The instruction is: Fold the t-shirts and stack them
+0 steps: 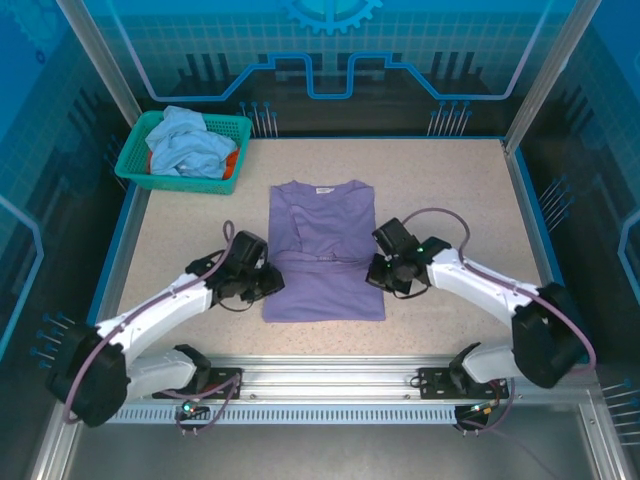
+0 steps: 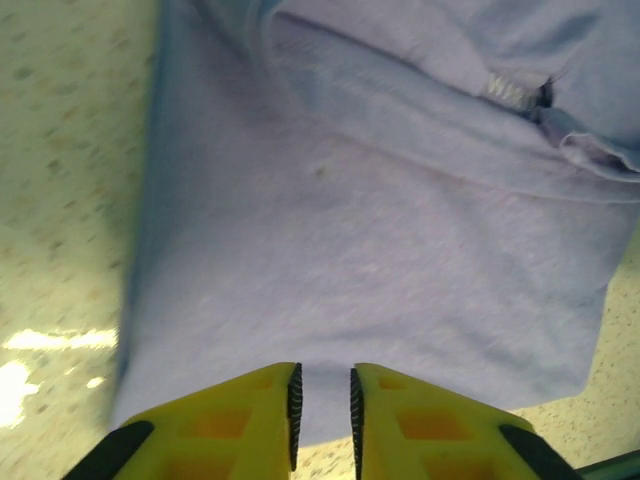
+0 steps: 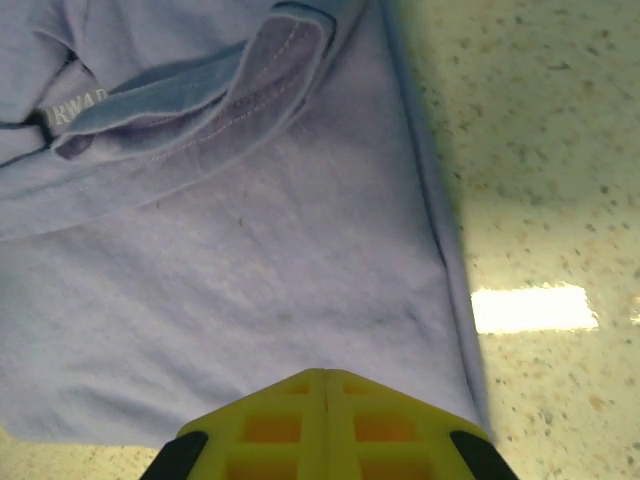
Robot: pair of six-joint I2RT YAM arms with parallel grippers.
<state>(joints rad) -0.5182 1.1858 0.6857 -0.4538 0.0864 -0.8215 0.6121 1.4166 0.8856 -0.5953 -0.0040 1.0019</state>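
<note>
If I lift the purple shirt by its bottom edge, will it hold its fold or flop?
Likely floppy: the purple shirt is thin cloth lying flat with soft creases, so it should sag between pinch points. Its folded-in sleeve lies loose and may fall open. It is probably light, and may slide on the smooth table.

Speckled table [image 1: 450,200] bears the lavender t-shirt [image 1: 322,240] (folded) and teal basket [image 1: 170,183]
</note>
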